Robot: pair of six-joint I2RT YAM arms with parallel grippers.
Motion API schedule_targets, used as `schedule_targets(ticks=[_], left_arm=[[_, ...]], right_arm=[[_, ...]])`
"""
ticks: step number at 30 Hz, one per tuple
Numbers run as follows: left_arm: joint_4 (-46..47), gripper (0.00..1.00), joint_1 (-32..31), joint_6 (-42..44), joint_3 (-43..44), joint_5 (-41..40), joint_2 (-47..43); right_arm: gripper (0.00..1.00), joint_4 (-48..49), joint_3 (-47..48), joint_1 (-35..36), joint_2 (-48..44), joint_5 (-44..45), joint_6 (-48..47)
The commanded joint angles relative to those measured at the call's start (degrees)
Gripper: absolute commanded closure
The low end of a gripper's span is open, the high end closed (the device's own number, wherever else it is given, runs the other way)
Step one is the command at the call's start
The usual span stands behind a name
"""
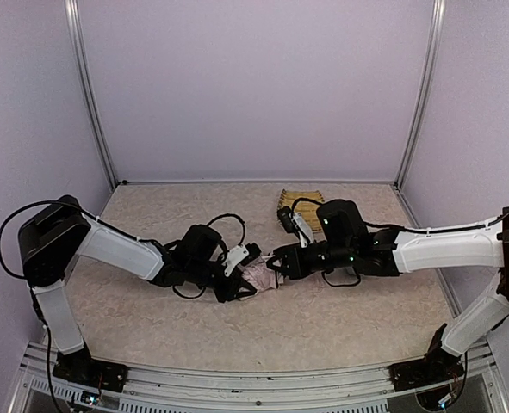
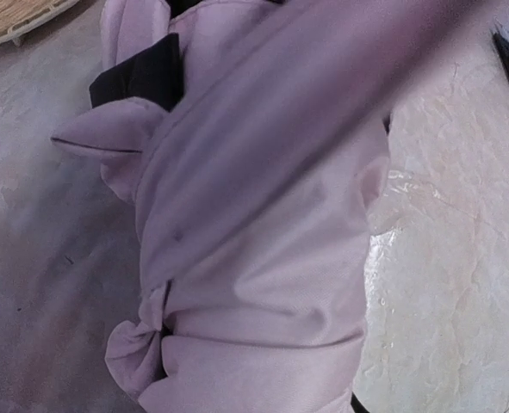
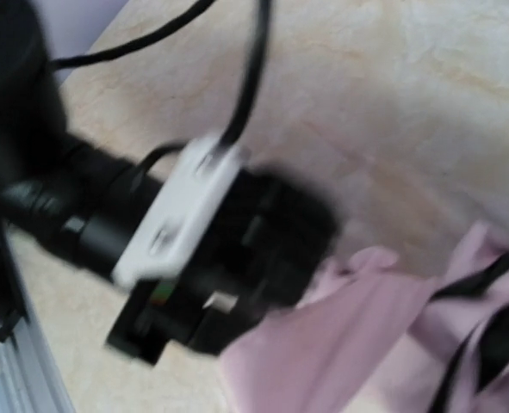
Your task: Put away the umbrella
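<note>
Crumpled pink umbrella (image 1: pixel 259 277) in middle of desk (image 1: pixel 151 224), bunched between 2 hands, left hand (image 1: pixel 239 288) at its left edge, right hand (image 1: pixel 276 263) at its right edge, cannot tell whether either is clenched or released, woven tray (image 1: pixel 301 200) behind right arm

Umbrella (image 1: pixel 259 277), between left gripper (image 1: pixel 239 288) and right gripper (image 1: pixel 276 262): glossy pale pink fabric, black lining in the folds
Tray (image 1: pixel 299 200), beyond right gripper: straw yellow, woven slat pattern
Table (image 1: pixel 151 215), beneath both grippers: beige, marbled with cream veining
Left arm (image 1: pixel 121 249), right arm (image 1: pixel 443 245): white links, black joints, black grippers
Walls (image 1: pixel 254 86): pale lilac
</note>
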Motion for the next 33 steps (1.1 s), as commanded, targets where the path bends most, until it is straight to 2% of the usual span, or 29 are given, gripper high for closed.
schedule_targets(ticks=[1,6,12,16,18,22,25,28,30,33], left_arm=[[1.97,1.00,4.65,-11.84,1.07,4.44,2.73],[13.18,1.00,11.13,-23.16,-0.30,10.44,2.57],[31.96,1.00,16.73,-36.48,-4.25,19.73,-1.11],[49.24,1.00,19.49,-47.36,-8.81,23.78,-5.12],[54.51,1.00,20.08,-49.84,-10.08,24.70,-7.95],[54.84,1.00,17.71,-47.56,-10.27,25.81,-15.62],[54.29,1.00,14.09,-43.99,-10.36,25.64,-21.06],[51.77,1.00,11.01,-39.51,-10.07,24.47,-25.84],[45.95,1.00,9.21,-36.30,-8.03,24.94,-27.35],[45.57,1.00,6.38,-35.88,-7.93,27.36,-28.14]], right_arm=[[1.00,6.64,1.28,2.43,-0.63,-4.28,-0.05],[1.00,4.80,3.19,5.08,-0.40,-4.24,-1.04],[1.00,-4.49,8.82,8.33,-0.78,-1.67,-4.75],[1.00,-6.55,7.31,8.70,-1.91,0.02,-7.12],[1.00,-5.76,5.17,8.71,-3.05,0.73,-7.22],[1.00,-3.73,1.77,8.62,-5.00,5.62,-10.10],[1.00,-5.28,2.35,8.00,-5.17,12.83,-13.88],[1.00,-3.50,2.88,7.74,-4.51,15.35,-17.66],[1.00,-1.17,3.23,7.74,-4.33,15.50,-20.01],[1.00,1.86,3.58,7.69,-5.83,18.62,-24.22]])
